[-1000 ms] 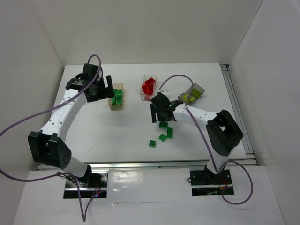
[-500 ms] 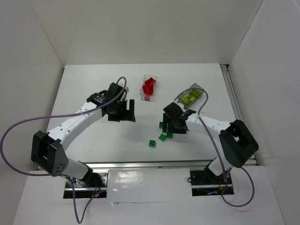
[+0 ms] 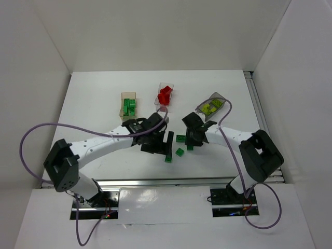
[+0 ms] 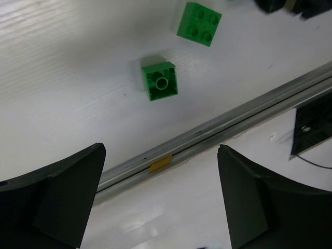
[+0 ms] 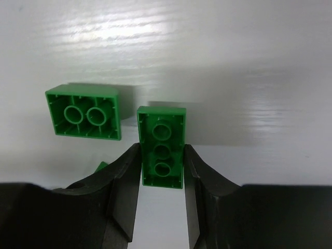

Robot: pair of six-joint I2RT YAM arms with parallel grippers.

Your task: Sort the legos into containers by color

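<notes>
Right gripper [image 5: 161, 155] pinches an upturned green brick [image 5: 162, 132] across its width, long axis along the fingers [image 5: 124, 197], right of centre; the tan container [image 3: 128, 95] of greens lies well left, nearer the spread left gripper [image 4: 161, 155].

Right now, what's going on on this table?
Two arms are sorting lego bricks by colour. The right gripper is closed on a long green brick lying underside-up on the table, beside a second green brick. The left gripper hangs open above an upturned square green brick and a studs-up one. The tan box holds greens, the clear box reds, the dark box yellow-greens.
</notes>
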